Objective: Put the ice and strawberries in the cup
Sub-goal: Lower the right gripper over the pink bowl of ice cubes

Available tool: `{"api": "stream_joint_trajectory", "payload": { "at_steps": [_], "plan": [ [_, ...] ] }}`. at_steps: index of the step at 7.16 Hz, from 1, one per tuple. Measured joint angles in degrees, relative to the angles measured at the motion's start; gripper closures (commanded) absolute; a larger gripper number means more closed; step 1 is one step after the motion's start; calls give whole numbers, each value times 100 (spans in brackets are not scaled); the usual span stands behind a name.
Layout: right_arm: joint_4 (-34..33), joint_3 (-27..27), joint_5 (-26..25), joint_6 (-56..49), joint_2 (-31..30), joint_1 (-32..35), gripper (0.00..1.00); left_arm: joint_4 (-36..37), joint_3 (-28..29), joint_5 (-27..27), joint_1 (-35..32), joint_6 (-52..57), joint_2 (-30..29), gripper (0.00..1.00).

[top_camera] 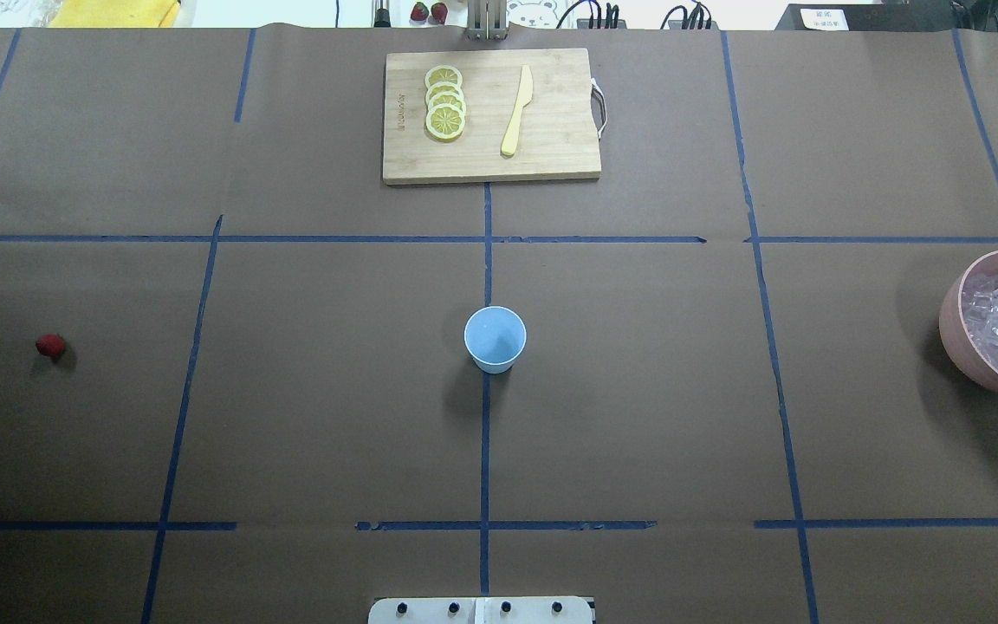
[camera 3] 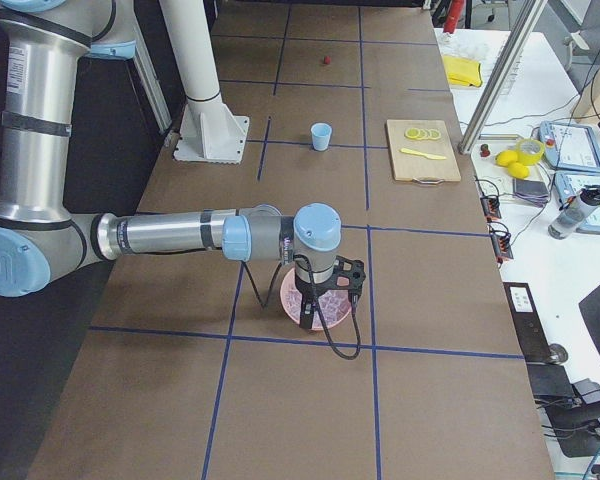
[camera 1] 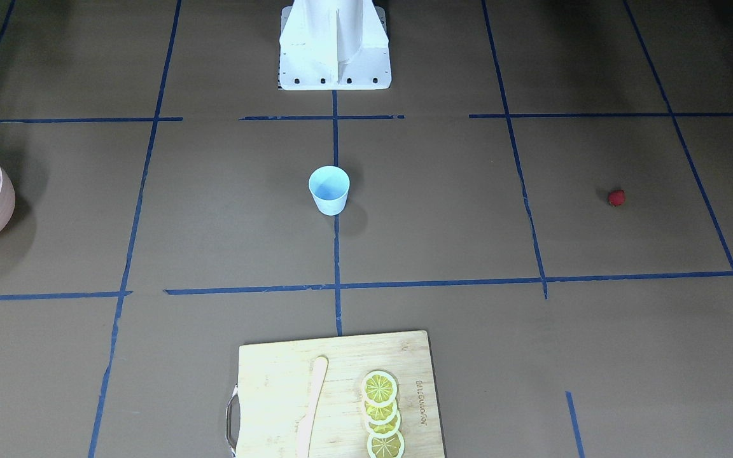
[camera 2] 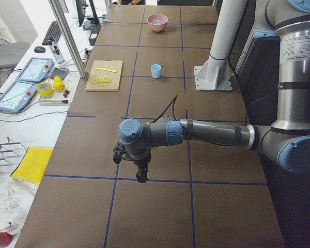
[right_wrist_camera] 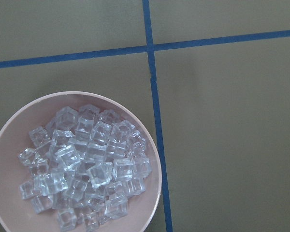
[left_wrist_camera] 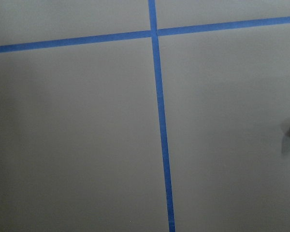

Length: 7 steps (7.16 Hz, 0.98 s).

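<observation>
We hover right gripper (camera 3: 320, 300) over ice (right_wrist_camera: 87, 164) in pink bowl (right_wrist_camera: 12, 140), left gripper (camera 2: 141, 175) near strawberry (top_camera: 50, 346); empty cup (top_camera: 495, 338) sits midway, reachable from both sides; fingers spread or closed, we cannot tell

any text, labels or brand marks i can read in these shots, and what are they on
No text is legible.
cutting board: burnt brand mark near one edge, too blurred to read.
white sign at the overhead view's top right: print too small.
left arm and right arm: label print too small.
</observation>
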Motion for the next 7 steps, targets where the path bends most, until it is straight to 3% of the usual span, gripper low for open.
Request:
{"api": "stream_joint_trajectory", "payload": {
  "at_steps": [7],
  "plan": [
    [47,32,37,-9,85,-325,0,-18,-41,-18,6,27,25,0]
  ]
}}
